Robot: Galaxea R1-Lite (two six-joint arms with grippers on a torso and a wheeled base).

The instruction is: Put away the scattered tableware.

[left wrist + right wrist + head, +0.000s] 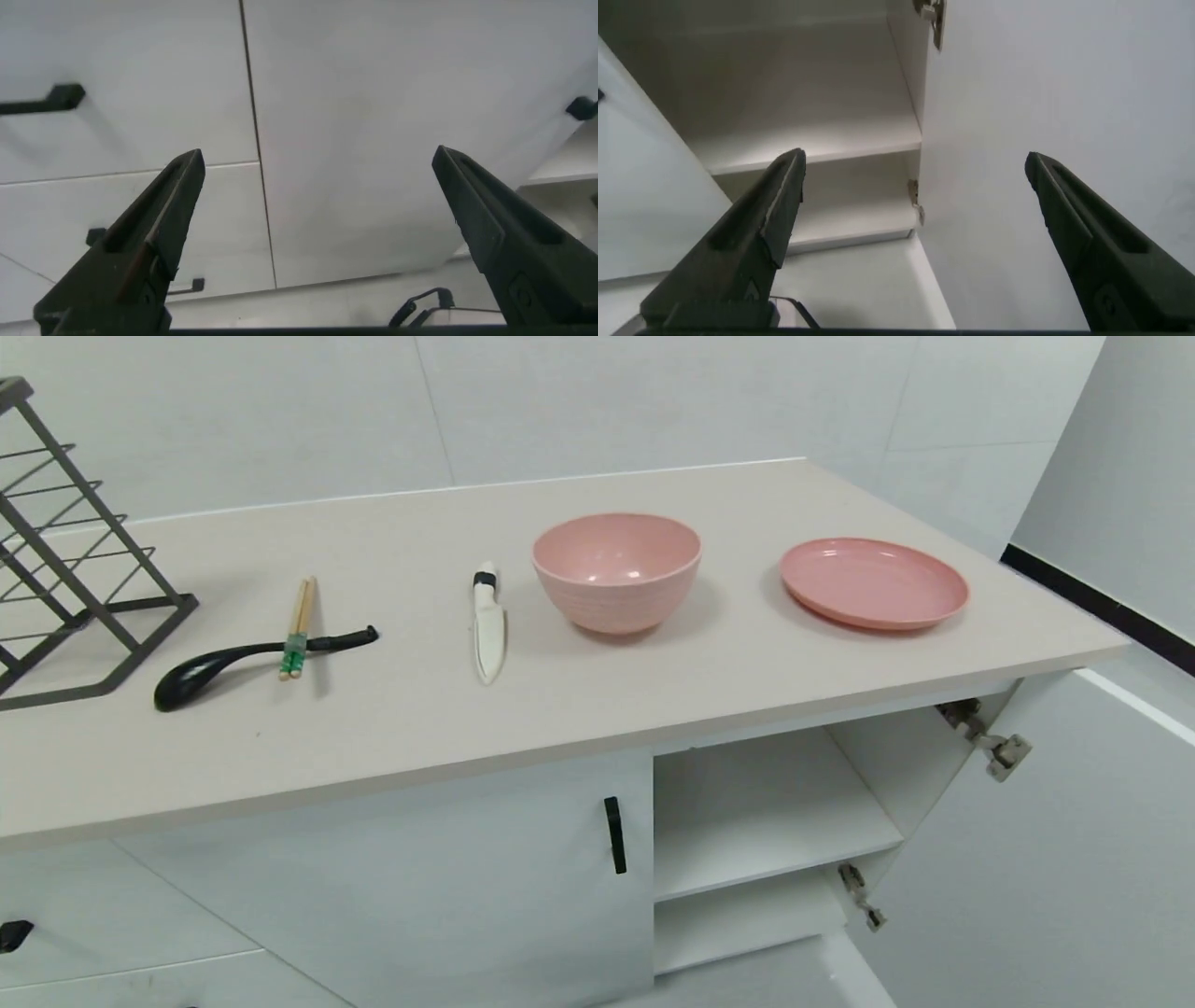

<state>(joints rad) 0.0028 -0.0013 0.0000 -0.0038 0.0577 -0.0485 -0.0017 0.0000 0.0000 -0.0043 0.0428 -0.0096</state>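
Pink plate (873,581) and bowl (616,569) stand on the pale worktop (560,709), the plate at its right end, above the open cupboard shelf (756,812). Both claws are above worktop level, spread wide and empty. The right claw (915,157) faces that shelf and the left claw (318,154) faces closed doors (374,140). Right arm judged nearer the plate. White walls behind.

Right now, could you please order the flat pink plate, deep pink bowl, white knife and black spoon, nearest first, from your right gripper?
Right gripper faces the open cupboard; likely:
1. pink plate, right end.
2. pink bowl, centre-right.
3. white knife, centre.
4. black spoon, left.
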